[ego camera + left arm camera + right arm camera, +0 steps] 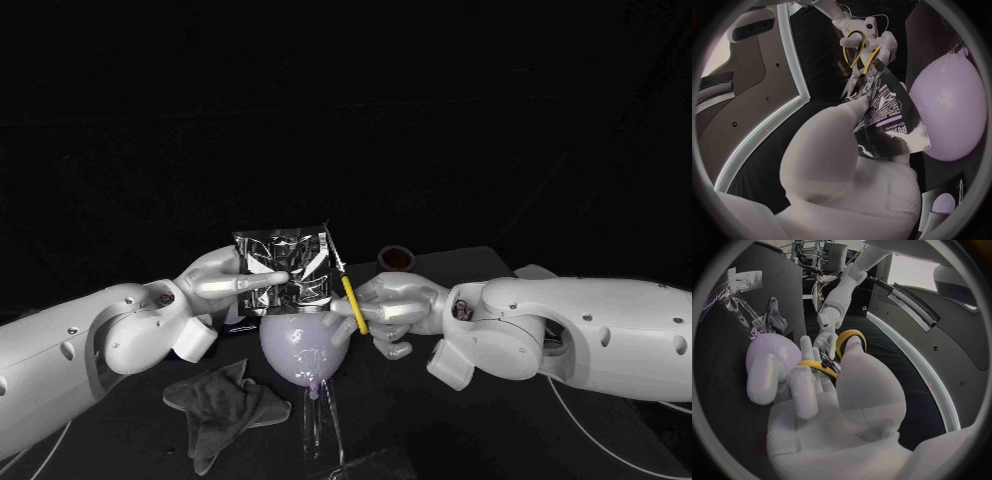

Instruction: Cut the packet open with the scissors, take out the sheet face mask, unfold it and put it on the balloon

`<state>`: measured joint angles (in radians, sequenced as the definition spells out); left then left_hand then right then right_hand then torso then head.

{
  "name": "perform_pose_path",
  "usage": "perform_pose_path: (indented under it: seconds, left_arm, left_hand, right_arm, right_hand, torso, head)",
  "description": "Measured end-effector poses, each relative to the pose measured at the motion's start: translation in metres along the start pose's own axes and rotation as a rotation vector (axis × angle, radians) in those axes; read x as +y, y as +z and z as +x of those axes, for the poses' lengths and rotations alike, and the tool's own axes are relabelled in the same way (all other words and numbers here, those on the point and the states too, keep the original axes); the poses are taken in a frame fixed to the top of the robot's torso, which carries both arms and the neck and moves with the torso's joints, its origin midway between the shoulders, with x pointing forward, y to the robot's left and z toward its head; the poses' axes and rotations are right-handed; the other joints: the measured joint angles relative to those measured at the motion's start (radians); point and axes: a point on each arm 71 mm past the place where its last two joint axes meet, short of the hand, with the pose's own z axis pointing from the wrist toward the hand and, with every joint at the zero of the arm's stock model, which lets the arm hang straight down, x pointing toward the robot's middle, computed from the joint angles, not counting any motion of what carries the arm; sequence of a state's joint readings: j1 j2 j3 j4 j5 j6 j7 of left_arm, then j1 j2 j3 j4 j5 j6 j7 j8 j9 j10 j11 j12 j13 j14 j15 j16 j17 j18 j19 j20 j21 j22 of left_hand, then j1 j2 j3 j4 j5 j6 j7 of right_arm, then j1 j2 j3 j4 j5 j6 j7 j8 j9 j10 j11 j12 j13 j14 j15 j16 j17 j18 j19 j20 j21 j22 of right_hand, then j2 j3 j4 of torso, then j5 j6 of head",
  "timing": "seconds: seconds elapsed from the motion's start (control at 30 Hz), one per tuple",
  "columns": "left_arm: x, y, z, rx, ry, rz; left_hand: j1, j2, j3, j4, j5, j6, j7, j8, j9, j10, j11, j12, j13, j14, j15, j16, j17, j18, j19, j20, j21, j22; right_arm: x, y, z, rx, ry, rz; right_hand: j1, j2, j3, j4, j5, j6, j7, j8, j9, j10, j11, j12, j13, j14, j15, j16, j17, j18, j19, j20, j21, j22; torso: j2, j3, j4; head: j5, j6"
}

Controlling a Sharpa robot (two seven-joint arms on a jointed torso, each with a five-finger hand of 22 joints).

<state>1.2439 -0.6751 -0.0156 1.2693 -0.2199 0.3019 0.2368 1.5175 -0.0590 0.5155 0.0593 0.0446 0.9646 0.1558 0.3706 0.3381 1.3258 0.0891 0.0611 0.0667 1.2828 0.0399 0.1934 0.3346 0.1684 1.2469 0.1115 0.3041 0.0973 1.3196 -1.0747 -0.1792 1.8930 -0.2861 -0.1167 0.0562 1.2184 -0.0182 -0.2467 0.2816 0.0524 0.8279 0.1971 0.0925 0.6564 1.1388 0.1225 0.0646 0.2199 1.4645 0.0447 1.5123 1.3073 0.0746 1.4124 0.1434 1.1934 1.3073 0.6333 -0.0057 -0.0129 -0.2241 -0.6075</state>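
My left hand [231,283] holds the shiny silver packet [289,264] upright above the lavender balloon [300,350]. My right hand [398,308] grips the yellow-handled scissors [351,298], fingers through the loops, blades pointing up along the packet's right edge. In the left wrist view the left hand [836,150] pinches the packet [887,117], the scissors [856,67] meet its far corner, and the right hand [870,35] is behind them, with the balloon [951,110] beside. The right wrist view shows the right hand [829,395], the scissors' yellow loops [847,340] and the balloon [770,352].
The balloon lies near the table's front, with clear plastic strips at its knot. A crumpled grey cloth [219,400] lies to its left. A small brown round object [397,258] sits behind the right hand. The black table [476,430] spreads round them.
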Motion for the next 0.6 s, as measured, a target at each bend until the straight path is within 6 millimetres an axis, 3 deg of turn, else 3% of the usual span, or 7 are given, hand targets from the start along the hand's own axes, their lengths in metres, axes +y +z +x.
perform_pose_path:
  seconds: [0.6]
  left_arm:
    - [-0.003,-0.004,-0.012,-0.031,0.008,0.001]
  left_hand:
    - [0.0,0.0,0.0,0.0,0.0,0.0,0.0,0.004,0.0,0.0,0.0,0.0,0.0,0.0,0.0,0.0,0.001,-0.005,0.0,0.0,0.0,0.0]
  right_arm:
    - [-0.003,-0.001,0.004,0.014,0.004,0.012]
  right_hand:
    - [0.004,0.004,-0.003,-0.003,0.0,0.001,-0.002,0.004,0.0,0.004,-0.004,0.0,-0.006,0.0,0.0,0.003,0.001,-0.006,0.0,0.0,0.003,0.001]
  torso:
    - [0.0,0.0009,-0.001]
  head:
    - [0.0,0.001]
